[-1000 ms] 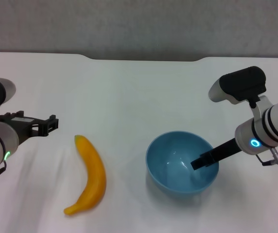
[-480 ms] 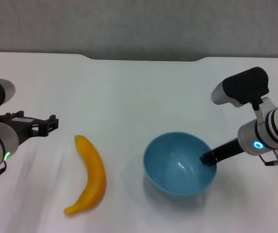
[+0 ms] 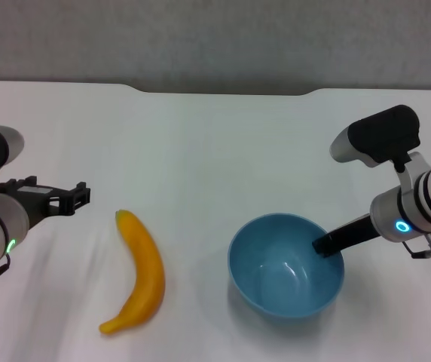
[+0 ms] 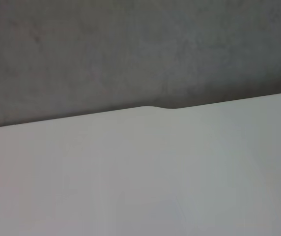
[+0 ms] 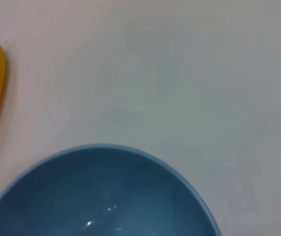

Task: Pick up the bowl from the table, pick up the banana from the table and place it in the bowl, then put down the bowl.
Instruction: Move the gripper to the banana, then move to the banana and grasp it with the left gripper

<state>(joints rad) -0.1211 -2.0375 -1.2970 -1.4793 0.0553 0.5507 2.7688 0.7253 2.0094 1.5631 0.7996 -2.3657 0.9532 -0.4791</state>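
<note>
On the plain white table (image 3: 215,136), my right gripper (image 3: 325,245) pinches, I think, the glossy, slippery-looking light-blue bowl (image 3: 285,266) at its rim; my left gripper (image 3: 78,194) waits, its fingers' state unclear.

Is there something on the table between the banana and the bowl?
No. In the head view only bare table lies between the banana and the bowl.

I see a glossy, smooth plastic-looking bowl (image 3: 285,265) lower right, a smooth-skinned banana (image 3: 139,272) lower left, on my matt white table (image 3: 215,151).
</note>
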